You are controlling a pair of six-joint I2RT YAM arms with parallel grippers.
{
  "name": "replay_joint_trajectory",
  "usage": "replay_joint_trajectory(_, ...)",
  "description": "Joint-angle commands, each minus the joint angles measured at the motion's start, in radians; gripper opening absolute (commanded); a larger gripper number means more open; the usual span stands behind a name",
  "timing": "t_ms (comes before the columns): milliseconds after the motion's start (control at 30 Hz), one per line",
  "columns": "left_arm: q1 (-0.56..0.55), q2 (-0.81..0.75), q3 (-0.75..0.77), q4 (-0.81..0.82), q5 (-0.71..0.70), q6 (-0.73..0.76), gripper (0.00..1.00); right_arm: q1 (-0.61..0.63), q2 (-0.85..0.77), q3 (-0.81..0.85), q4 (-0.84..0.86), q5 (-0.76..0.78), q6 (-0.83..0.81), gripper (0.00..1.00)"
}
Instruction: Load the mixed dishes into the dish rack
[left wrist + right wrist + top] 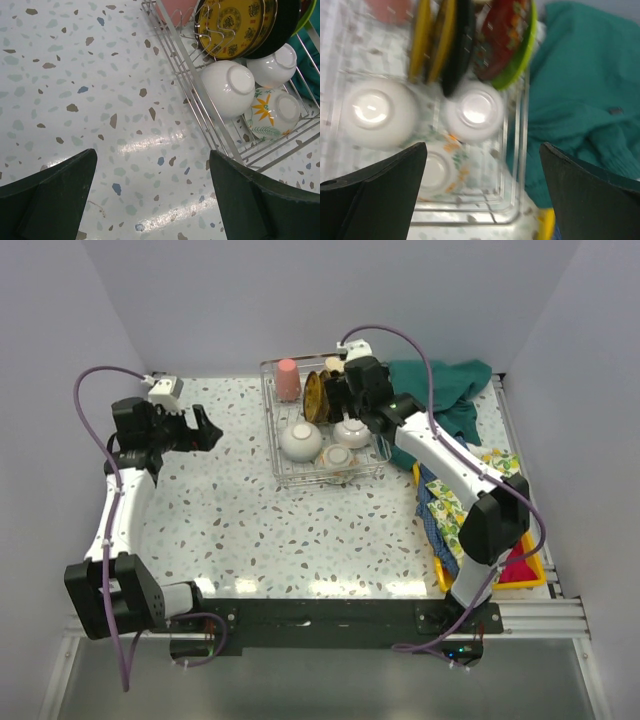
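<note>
Filling dish rack (272, 430) — plates (235, 22); bowls (227, 87) (inverted)

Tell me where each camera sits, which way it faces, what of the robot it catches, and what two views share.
Top external: above and behind the bases, looking down at the table; both arms, left tool and right tool show.
Left wrist: on the left arm, looking down at a corner of the dish rack; its own open fingers show.
Right wrist: over the rack, facing down, blurred; its own open fingers show.
Shared: both wrist views show the floral bowl and upright plates.
</note>
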Motion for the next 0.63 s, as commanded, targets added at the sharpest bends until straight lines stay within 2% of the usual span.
replay_joint_trajectory(0,-0.021,0.039,-0.004,0.057,-0.033,0.026,1.0,-0.001,0.067,0.086,-0.281,0.274,-0.053,0.99)
replay_joint_trajectory(300,-0.081,0.176,0.098,0.048,-0.085,0.063,1.0,-0.055,-0.113,-0.124,-0.17,0.426,-0.157,0.99)
replay_joint_trajectory(467,-0.103,0.216,0.16,0.057,-0.111,0.072,1.0,-0.073,-0.23,-0.169,-0.185,0.369,-0.195,0.99)
replay_joint_trajectory(600,-0.127,0.249,0.218,0.025,-0.151,0.149,1.0,-0.075,-0.351,-0.21,-0.152,0.297,-0.241,0.99)
